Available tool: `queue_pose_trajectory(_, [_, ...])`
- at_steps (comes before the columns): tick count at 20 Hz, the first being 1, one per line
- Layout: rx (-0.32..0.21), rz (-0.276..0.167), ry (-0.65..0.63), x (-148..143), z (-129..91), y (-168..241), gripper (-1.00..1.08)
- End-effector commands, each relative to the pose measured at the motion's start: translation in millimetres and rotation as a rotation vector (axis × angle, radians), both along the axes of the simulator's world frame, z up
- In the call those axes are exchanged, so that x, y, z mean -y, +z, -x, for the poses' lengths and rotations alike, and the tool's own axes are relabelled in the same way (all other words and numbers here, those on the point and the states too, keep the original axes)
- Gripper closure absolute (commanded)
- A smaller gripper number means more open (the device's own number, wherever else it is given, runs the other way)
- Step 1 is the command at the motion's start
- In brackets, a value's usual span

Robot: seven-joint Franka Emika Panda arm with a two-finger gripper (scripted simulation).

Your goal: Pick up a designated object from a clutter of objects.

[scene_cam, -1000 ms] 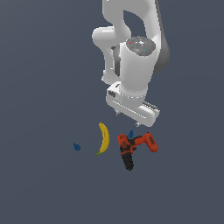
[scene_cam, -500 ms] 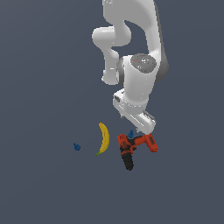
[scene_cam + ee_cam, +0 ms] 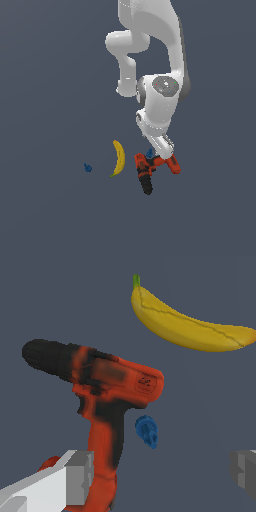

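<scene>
A tiny dark-blue knobby piece [image 3: 146,431] lies beside the handle of the red-and-black power drill [image 3: 102,386]; in the exterior view it [image 3: 149,152] peeks out just behind the drill [image 3: 147,172]. A second tiny blue piece [image 3: 88,167] lies alone toward the exterior view's left. The yellow banana [image 3: 118,157] lies between them and also shows in the wrist view [image 3: 190,326]. My gripper [image 3: 161,150] hangs low over the drill and the near blue piece. In the wrist view it [image 3: 162,471] is open and empty, with one finger [image 3: 80,476] over the drill's handle.
All the objects lie on a plain dark grey floor [image 3: 50,210]. The drill's body and handle lie right against the near blue piece.
The arm has come down toward the drill and the blue piece beside it. The objects have not moved.
</scene>
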State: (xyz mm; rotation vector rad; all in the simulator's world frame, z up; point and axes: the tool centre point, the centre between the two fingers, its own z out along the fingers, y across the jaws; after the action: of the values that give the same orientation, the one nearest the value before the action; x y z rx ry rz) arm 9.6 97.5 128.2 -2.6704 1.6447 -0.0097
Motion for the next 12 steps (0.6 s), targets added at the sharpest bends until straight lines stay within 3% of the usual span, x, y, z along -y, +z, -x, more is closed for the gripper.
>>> queue_pose_trajectory(1, [-0.002,0.000,-0.053,-3.1,2.7,-9.3,-0.92])
queue_pose_trajectory(12, [-0.008,0.000,-0.187,-11.0,10.8,-33.0,-0.92])
